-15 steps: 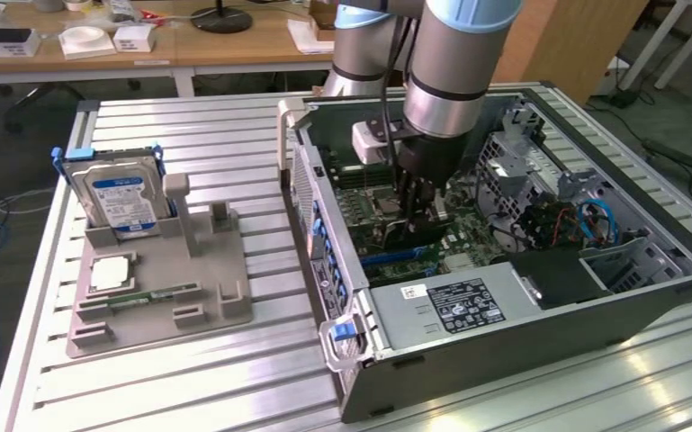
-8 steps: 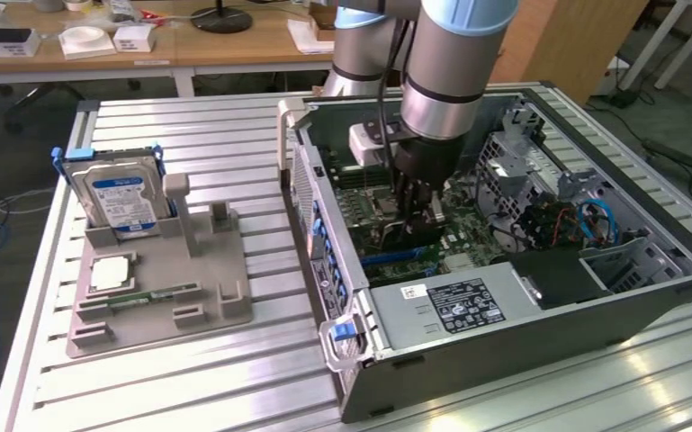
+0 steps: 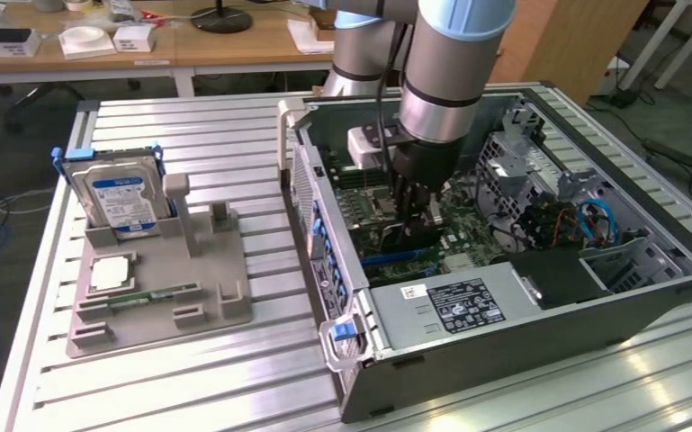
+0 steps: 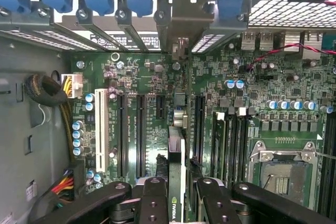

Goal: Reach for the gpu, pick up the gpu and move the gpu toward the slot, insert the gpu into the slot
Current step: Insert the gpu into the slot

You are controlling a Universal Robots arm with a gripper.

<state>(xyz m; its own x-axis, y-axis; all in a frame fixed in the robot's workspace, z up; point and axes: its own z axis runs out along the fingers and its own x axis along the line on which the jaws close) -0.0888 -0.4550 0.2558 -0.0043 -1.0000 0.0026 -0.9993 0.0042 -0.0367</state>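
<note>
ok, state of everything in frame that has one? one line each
gripper: shut on the gpu, down inside the case
gpu: held edgewise, upright over the motherboard; seating cannot be told
computer case: side panel off, lying open
CPU socket: empty, frame closed
white slot: empty
hard drive: upright in the grey fixture
grey fixture: on the table, memory stick lying in it

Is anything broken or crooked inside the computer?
Nothing looks broken. The gpu stands upright, edge-on, between the gripper fingers, straight above the motherboard and lined up with its slots. The hard drive stands neatly in its gray holder outside the case.
</note>
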